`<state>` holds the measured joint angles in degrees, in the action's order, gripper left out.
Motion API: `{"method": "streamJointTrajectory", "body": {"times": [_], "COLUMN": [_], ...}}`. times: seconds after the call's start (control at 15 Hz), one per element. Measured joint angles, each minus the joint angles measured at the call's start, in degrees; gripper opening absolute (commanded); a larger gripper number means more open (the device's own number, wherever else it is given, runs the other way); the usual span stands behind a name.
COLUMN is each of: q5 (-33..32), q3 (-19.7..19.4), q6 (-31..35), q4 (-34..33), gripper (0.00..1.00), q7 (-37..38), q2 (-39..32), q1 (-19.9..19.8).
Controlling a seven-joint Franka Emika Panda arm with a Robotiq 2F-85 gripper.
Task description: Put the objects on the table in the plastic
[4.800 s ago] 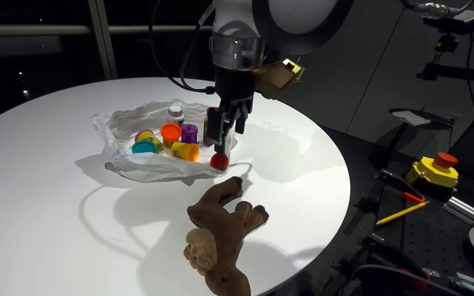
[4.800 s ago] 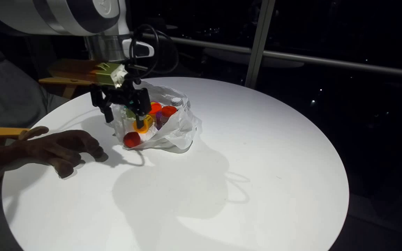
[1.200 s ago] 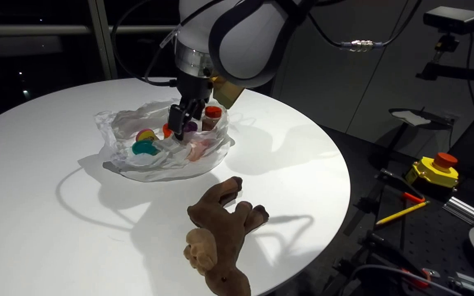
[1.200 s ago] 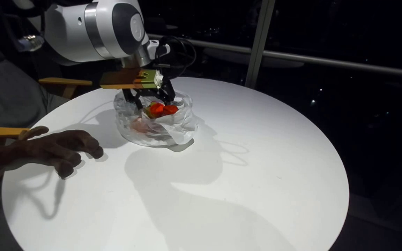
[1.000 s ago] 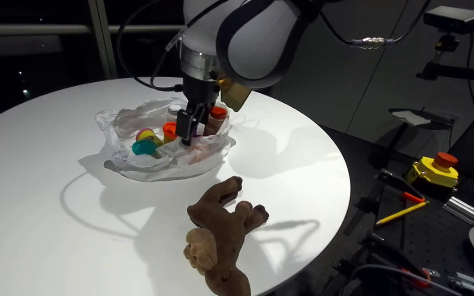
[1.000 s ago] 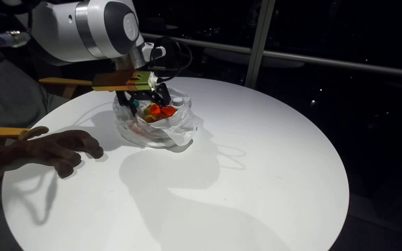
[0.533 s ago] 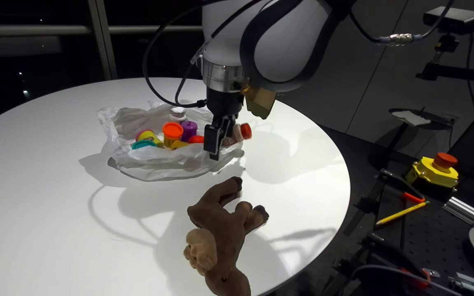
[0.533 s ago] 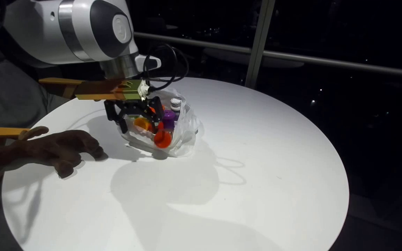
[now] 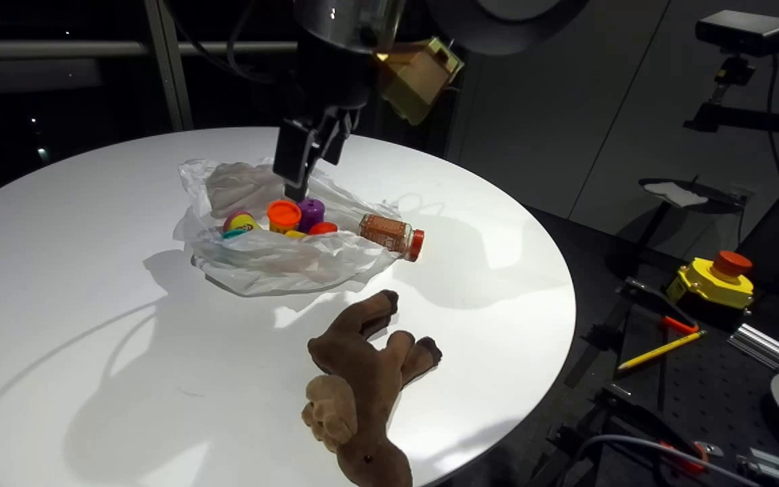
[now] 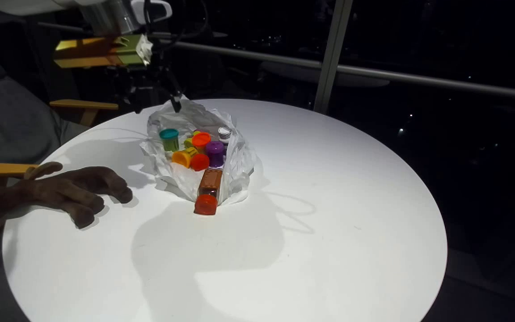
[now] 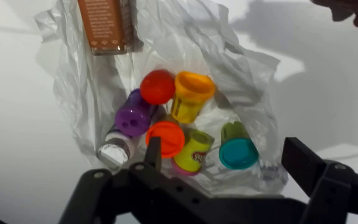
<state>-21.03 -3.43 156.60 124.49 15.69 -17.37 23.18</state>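
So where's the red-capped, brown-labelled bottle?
In an exterior view, the brown-labelled bottle lies at the right edge of the whitish plastic bag, red cap poking out.

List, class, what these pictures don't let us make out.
Brown bottle: wrist view, cap end beyond the top edge; print too small to read.
Plush: wrist view, mostly beyond the top-right corner.
Teal cup: in an exterior view, body mostly behind folds of the bag.
Orange cup: wrist view, lid partly behind the end effector.
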Motion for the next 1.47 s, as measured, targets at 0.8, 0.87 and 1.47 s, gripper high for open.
{"method": "streamJointTrajectory", "body": {"times": [0.8,0.87,1.47], "q5": [-1.73,-1.36,6.45], "q3": [1.83,1.97,5.57], "q6": [-16.39,-15.88,-12.63], "q4": [3.24,3.38,3.46], "gripper": [1.00,1.00,1.00], "q7": [-4.70,-7.67,-31.54], "q2": [1.32,0.24,-5.08], "q1": [-10.72,-12.22,-22.13]}}
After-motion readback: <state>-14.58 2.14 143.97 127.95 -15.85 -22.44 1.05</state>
